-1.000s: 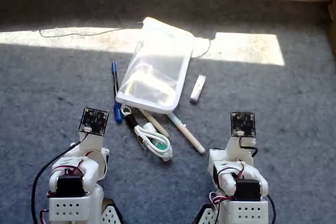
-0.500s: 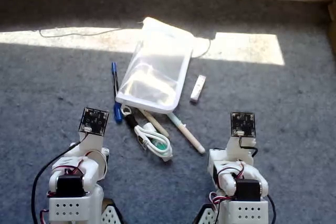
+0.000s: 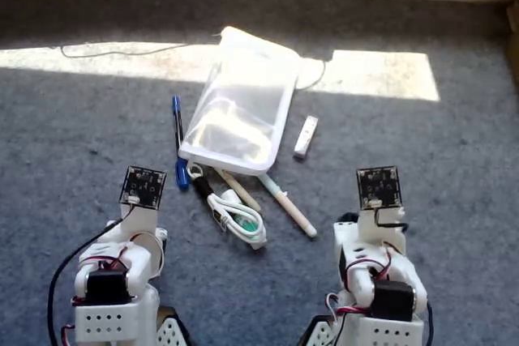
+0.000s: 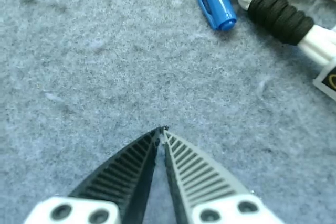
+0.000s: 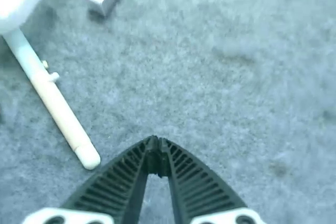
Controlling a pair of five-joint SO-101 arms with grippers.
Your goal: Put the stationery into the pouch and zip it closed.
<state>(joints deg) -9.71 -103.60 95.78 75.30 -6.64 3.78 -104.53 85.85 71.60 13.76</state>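
Stationery (image 3: 237, 188) lies scattered at the mouth of the clear pouch (image 3: 239, 103) on the grey carpet (image 3: 454, 168), high view: blue pen (image 3: 177, 131), white pen (image 3: 285, 204) and coiled cable (image 3: 239, 218), all ahead of both arms.

Left wrist view: my left pincer (image 4: 161, 135), shut and empty, points near the blue pen's cap.

Right wrist view: my right pincer (image 5: 156, 158), shut and empty, sits just beside the white pen's end.

I judge the pens light, stiff and slick, best pinched mid-barrel, and the pouch limp, best held by its rim.

Left gripper (image 4: 161, 130) closed, empty, angled down; right gripper (image 5: 153, 144) likewise closed, empty.
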